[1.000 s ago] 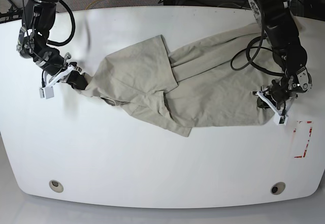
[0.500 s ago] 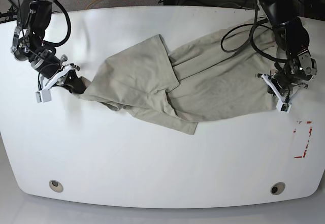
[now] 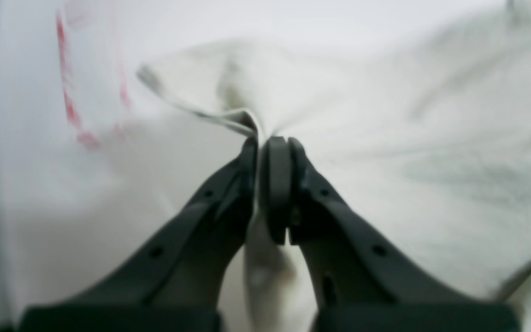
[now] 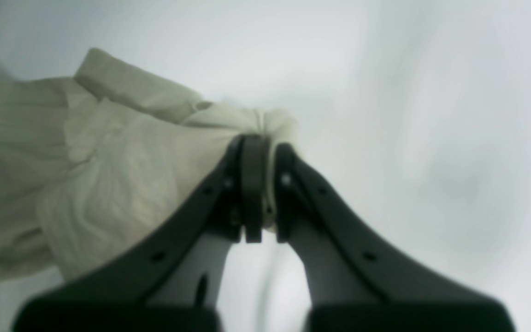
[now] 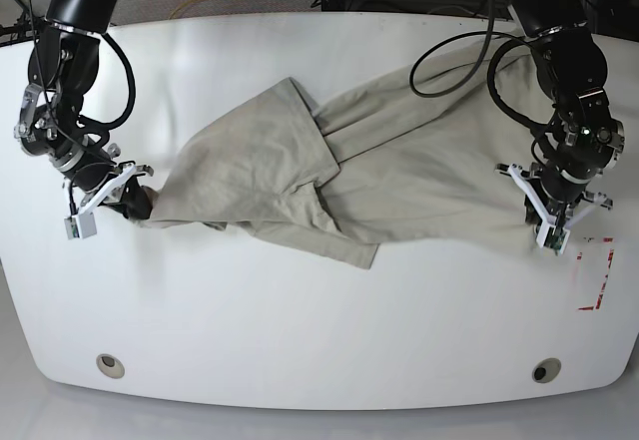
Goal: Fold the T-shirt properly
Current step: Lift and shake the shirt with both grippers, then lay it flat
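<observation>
Change since earlier frames: both arms have been drawn outward and toward the near side of the table, and the T-shirt point(image 5: 339, 176) has been stretched flatter and longer between them.
T-shirt position: spread across the middle of the white table point(image 5: 319, 330), with one part folded over itself left of centre in the base view.
Long axis: running side to side, from one gripper to the other, slightly bowed toward the far edge.
Right gripper point(image 5: 135, 199): clenched on a bunched end of the cloth at the base view's left; the wrist view shows fabric pinched between the closed jaws point(image 4: 258, 152).
Left gripper point(image 5: 544, 219): clenched on a hem corner at the base view's right, cloth fanning away from the jaws point(image 3: 265, 147).
Nearer arm: neither; each holds its own end, the garment lying inward from both.
Edges: the left gripper is just beside the red tape mark point(image 5: 597, 275) and near the table's side edge.
Open room: judged ample on the near side; little remains for further outward pull.
</observation>
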